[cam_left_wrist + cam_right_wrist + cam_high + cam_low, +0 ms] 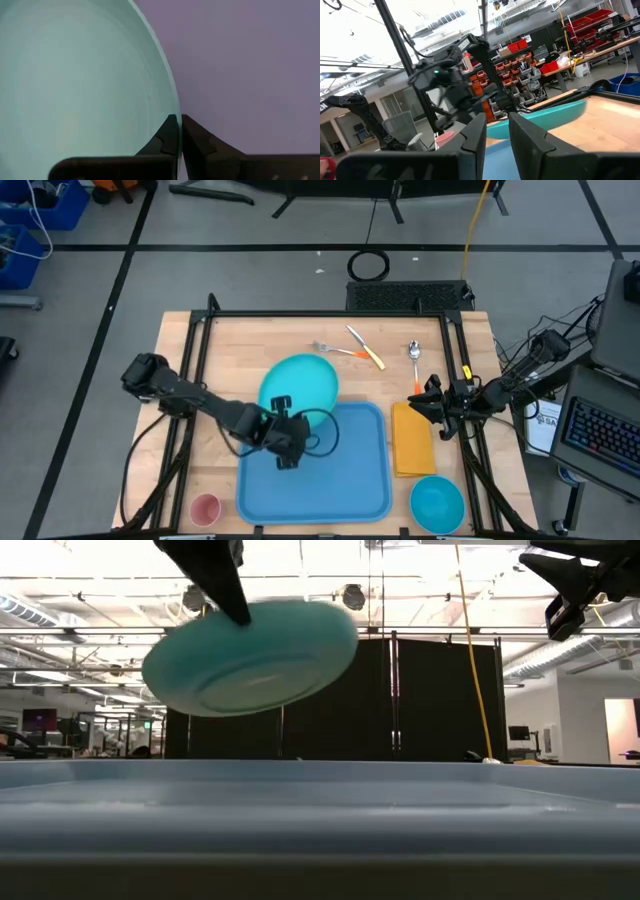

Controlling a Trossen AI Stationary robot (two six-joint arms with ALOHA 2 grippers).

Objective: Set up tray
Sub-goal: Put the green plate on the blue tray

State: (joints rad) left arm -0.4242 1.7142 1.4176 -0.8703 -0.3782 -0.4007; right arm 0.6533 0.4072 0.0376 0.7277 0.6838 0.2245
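We see the left hand (283,430) pinched tight on the rim of the turquoise plate (300,387), holding it tilted in the air over the tray's far left corner. In the left wrist view its fingers (170,135) clamp the plate's edge with almost no gap. The tray (350,480) lies flat on the desk (240,345), at its near edge, and we find nothing resting on its blue floor.

The right hand (428,402) hovers above the desk just off the tray's far right corner, over the yellow napkin (412,440) that lies beside the tray's right side. Its fingers (470,142) stand a little apart with nothing between them.

Near the tray's right front corner sits a blue bowl (437,503); by its left front corner, a pink cup (205,508). Beyond the tray lie a fork (335,349), a knife (365,347) and a spoon (414,358).
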